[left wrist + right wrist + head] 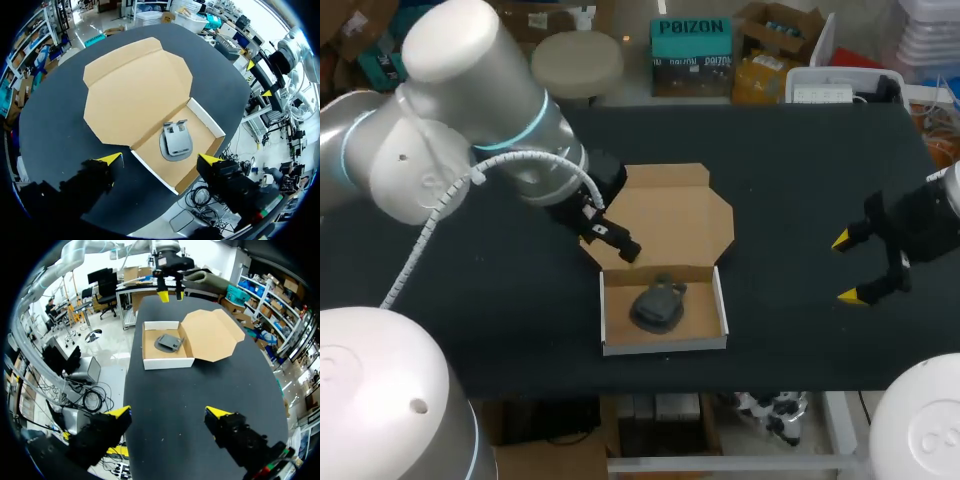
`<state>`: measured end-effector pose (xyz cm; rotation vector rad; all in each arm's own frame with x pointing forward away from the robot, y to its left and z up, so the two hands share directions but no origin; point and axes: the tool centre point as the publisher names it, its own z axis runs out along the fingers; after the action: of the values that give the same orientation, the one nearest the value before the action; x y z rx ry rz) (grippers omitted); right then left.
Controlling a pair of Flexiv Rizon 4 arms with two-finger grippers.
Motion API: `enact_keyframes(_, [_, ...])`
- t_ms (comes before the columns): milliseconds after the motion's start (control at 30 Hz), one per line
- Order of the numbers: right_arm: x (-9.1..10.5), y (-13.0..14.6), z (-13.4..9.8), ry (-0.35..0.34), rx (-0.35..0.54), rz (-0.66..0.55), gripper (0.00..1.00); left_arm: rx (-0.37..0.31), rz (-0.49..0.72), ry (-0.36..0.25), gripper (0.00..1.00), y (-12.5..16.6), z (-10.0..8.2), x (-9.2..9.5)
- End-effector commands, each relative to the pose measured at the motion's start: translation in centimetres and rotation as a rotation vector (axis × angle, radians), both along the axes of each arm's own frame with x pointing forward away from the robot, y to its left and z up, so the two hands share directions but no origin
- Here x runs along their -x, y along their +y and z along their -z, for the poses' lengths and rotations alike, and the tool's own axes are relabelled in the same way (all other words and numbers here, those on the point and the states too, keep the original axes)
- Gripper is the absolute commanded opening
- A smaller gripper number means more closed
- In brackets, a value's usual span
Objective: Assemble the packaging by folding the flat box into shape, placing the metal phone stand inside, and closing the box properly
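1. A folded cardboard box tray (665, 346), brown inside with white outer walls, sits on the black table (800, 180). Its flat brown lid (670, 220) lies open on the table behind it, joined along the tray's back wall.
2. The grey metal phone stand (658, 303) lies inside the tray, near its middle.
3. The left gripper (161, 159) hangs over the tray's left back corner — fingers spread wide, gripping nothing.
4. The right gripper (847, 268) is over bare table, well apart from the box on its right — fingers wide and empty.

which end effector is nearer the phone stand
Left. The left end effector is near the phone stand, at the lid fold of the box; the right end effector is far off to the side.
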<state>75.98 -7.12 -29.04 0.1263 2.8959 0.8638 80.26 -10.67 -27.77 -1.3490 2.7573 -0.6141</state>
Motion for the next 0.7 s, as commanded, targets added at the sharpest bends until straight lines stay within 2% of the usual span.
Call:
enact_keyframes(33, [0.0, -0.1, -0.1, 0.002, -0.003, -0.002, 1.00, 0.040, 0.008, -0.007, 1.00, 1.0, -0.2, 0.5])
enact_keyframes(400, [0.0, -0.1, -0.1, 0.002, -0.003, -0.002, 1.00, 0.040, 0.008, -0.007, 1.00, 1.0, -0.2, 0.5])
enact_keyframes(467, [0.0, -0.1, -0.1, 0.002, -0.003, -0.002, 1.00, 0.015, 0.012, -0.017, 1.00, 0.8, 0.3, -0.5])
enact_keyframes(500, [0.0, -0.1, -0.1, 0.002, -0.003, -0.002, 1.00, 0.026, 0.041, 0.007, 1.00, 0.8, 0.5, -0.8])
enact_keyframes(567, [0.0, -0.1, -0.1, 0.002, -0.003, -0.002, 1.00, 0.025, 0.054, -0.009, 1.00, 0.8, 0.6, -1.2])
enact_keyframes(700, [0.0, -0.1, -0.1, 0.002, -0.003, -0.002, 1.00, 0.088, 0.086, -0.007, 1.00, 1.6, 0.8, -2.2])
